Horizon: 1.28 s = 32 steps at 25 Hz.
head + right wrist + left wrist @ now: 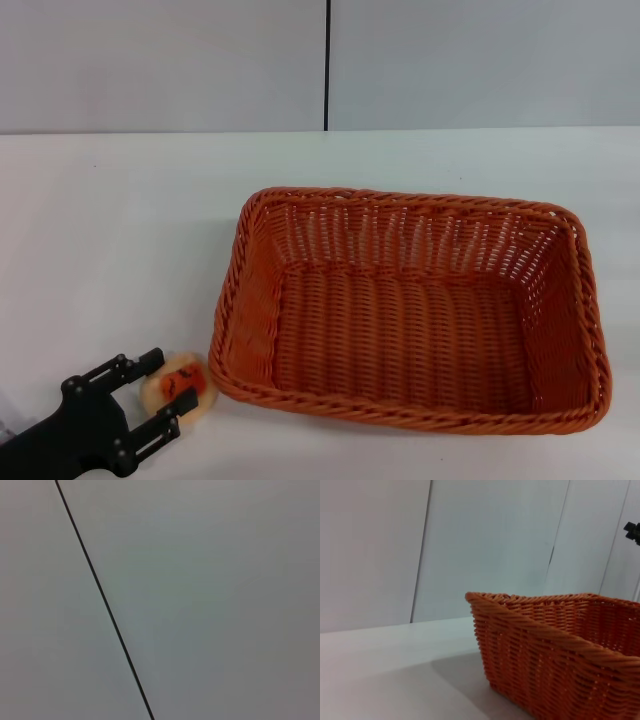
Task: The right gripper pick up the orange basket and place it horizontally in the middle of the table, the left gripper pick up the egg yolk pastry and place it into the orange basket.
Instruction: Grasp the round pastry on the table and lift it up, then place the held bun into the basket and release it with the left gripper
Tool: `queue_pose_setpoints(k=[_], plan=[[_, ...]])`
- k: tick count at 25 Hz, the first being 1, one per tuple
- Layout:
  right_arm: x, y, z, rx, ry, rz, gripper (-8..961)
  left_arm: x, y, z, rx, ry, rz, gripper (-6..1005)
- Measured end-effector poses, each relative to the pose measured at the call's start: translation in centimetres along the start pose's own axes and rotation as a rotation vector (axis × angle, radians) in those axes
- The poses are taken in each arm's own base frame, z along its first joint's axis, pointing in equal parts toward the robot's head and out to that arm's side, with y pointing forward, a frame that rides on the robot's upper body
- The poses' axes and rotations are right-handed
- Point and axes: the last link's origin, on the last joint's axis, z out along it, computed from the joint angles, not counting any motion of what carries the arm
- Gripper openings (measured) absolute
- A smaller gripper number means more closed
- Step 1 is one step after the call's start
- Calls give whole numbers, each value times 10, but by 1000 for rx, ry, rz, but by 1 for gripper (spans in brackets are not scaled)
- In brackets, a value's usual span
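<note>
1. Left gripper [170, 388], near-left corner of table [110, 240]: jaws spread either side of egg yolk pastry [180, 385], not clamped yet. Pastry sits on table just beside orange basket [410, 310], which lies flat mid-table.
2. Risks: soft pastry may squash or slip if pinched off-centre; a low lift could clip the basket rim.
3. Hidden: right gripper out of view, its jaws can't be judged; pastry-jaw contact unclear.
</note>
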Motion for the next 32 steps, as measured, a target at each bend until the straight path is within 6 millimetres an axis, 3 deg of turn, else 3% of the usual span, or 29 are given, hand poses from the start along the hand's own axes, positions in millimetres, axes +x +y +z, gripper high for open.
queue_pose_setpoints(k=[9,22,27,28,32], plan=[[0,1,3,-3,0,-19,391,-2,0,4,-3,-16,9,453],[2,-2,5,16,14,-24,391,6,1,3,0,50,26,216],[2,-2,5,17,13,-24,391,16,-25,-7,206,132,11,185],[2,-2,5,17,13,-24,391,23,-38,-13,308,193,1,179],[3,-2,4,19,16,-22,391,37,-47,-14,362,286,2,153]])
